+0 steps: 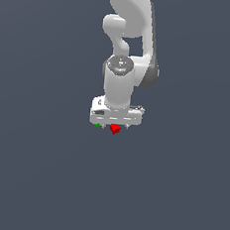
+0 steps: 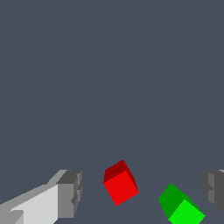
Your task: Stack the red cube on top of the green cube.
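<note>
From my remote station the exterior view showed the white arm (image 1: pixel 128 43) reaching straight down over the flat dark grey surface (image 1: pixel 36 179), its wrist and hand blocking most of what sat beneath. Just under the hand the red cube (image 1: pixel 115 129) peeked out, and a sliver of the green cube (image 1: pixel 97 125) showed beside it, toward the exterior view's left — the two close together but, as far as I could tell, not touching.

The wrist view gave me the better look. The gripper (image 2: pixel 142 192) stood with its jaws spread wide, one grey fingertip (image 2: pixel 70 193) on one side of the picture and the other at the opposite edge. Both cubes lay in the gap between them. The red cube (image 2: pixel 121 187) sat nearer the first fingertip, with clear floor between it and the pad; it was turned at an angle to the line of the fingers. The green cube (image 2: pixel 181 209) lay just beside the red one, closer to the other finger, also turned at an angle and partly cut off by the picture's edge. A strip of grey floor separated the two cubes. Neither pad touched anything — the fingers held nothing, and both cubes rested on the surface, the red one not on the green.
</note>
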`<state>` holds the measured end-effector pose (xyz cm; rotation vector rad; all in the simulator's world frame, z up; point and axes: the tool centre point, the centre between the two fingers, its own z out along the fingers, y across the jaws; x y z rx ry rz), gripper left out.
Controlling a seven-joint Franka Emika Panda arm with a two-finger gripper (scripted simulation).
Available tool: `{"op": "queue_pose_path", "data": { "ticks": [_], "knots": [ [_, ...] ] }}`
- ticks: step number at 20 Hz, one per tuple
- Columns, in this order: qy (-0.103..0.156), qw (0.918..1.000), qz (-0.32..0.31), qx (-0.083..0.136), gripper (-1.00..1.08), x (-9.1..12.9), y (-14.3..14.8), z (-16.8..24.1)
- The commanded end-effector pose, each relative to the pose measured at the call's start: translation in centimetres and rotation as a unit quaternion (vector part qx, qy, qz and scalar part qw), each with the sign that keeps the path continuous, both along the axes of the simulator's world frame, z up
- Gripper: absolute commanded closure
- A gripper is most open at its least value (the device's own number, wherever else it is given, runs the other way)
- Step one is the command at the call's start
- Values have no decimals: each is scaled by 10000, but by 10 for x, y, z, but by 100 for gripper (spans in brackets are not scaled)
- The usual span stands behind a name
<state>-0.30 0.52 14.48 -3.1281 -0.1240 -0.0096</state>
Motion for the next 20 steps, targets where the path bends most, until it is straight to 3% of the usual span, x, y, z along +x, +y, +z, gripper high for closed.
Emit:
{"op": "queue_pose_path", "data": {
  "ticks": [1,8,20],
  "knots": [
    [2,9998,202,-4,-92,-5,2,-6],
    [6,9945,1047,-20,-92,-28,7,-29],
    [11,9711,2388,-50,-92,-64,5,-67]
  ]
}}
